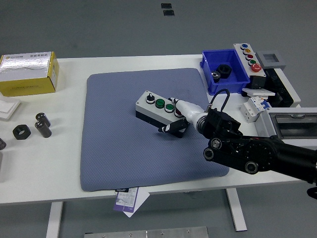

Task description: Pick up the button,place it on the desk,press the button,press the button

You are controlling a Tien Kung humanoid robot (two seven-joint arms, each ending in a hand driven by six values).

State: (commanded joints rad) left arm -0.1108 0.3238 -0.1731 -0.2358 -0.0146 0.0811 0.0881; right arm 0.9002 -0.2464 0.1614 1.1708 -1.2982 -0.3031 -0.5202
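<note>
A grey and black button box [154,108] lies at an angle on the blue mat [124,153]. Its top shows a black knob and two green buttons. My right hand [176,118] comes in from the right and sits on the box's right end. Its white finger [182,106] lies over that end and hides the last button. Its black thumb [171,129] rests by the box's front side. The box lies flat on the mat, and the hand does not lift it. My left hand is out of view.
A blue bin [233,82] with a black part and a second button panel [249,57] stand at the back right. A white breaker [252,106] and a grey channel [292,121] lie right. A yellow box [28,73], a black nut [22,132] and cylinders [42,125] lie left.
</note>
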